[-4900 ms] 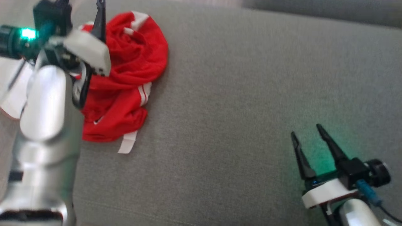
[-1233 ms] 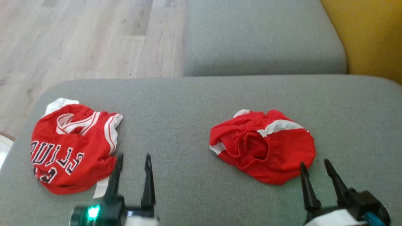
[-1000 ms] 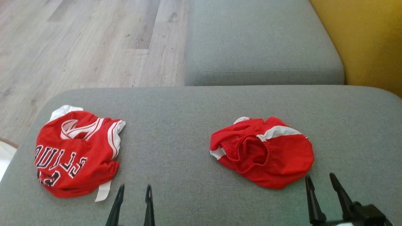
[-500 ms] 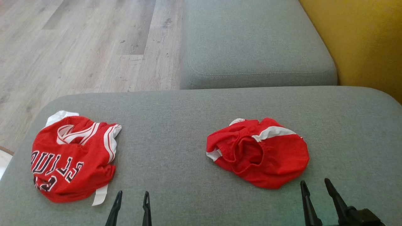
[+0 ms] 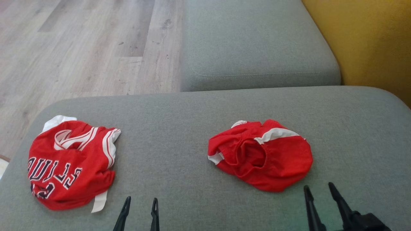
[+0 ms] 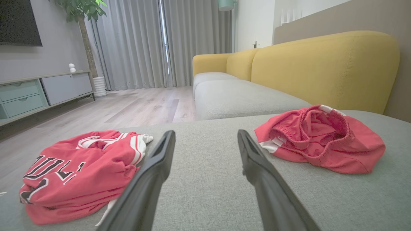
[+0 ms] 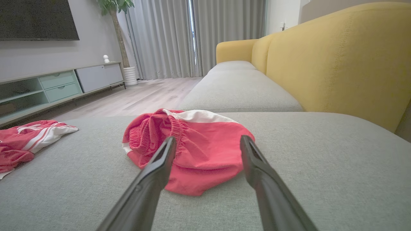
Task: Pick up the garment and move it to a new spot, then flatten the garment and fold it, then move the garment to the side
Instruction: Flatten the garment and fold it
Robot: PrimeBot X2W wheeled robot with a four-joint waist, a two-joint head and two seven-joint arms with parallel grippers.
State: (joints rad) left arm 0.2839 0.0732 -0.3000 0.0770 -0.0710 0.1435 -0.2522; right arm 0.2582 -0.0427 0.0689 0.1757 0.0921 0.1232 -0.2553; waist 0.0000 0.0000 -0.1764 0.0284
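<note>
Two crumpled red garments lie on the grey cushion (image 5: 179, 134). A jersey (image 5: 69, 163) with dark lettering and white trim lies near the cushion's left edge. Red shorts (image 5: 263, 157) with a white stripe lie right of the middle. My left gripper (image 5: 141, 200) stands open at the bottom, just right of the jersey and touching nothing. My right gripper (image 5: 318, 185) is open just in front of the shorts' near edge. Both garments flank the open left gripper (image 6: 206, 133): jersey (image 6: 77, 170) left, shorts (image 6: 321, 138) right. The shorts (image 7: 199, 141) lie straight ahead of the open right gripper (image 7: 208, 138).
A second grey seat cushion (image 5: 257, 41) lies beyond this one, with a yellow sofa back (image 5: 369, 41) at the right. Wood floor (image 5: 80, 48) drops away past the cushion's far left edge. A low TV cabinet (image 6: 38, 93) stands across the room.
Earlier my left arm hung close over the jersey; since then the view has pulled back. In the last second the camera drifted slightly; both garments lie still and both grippers stay open.
</note>
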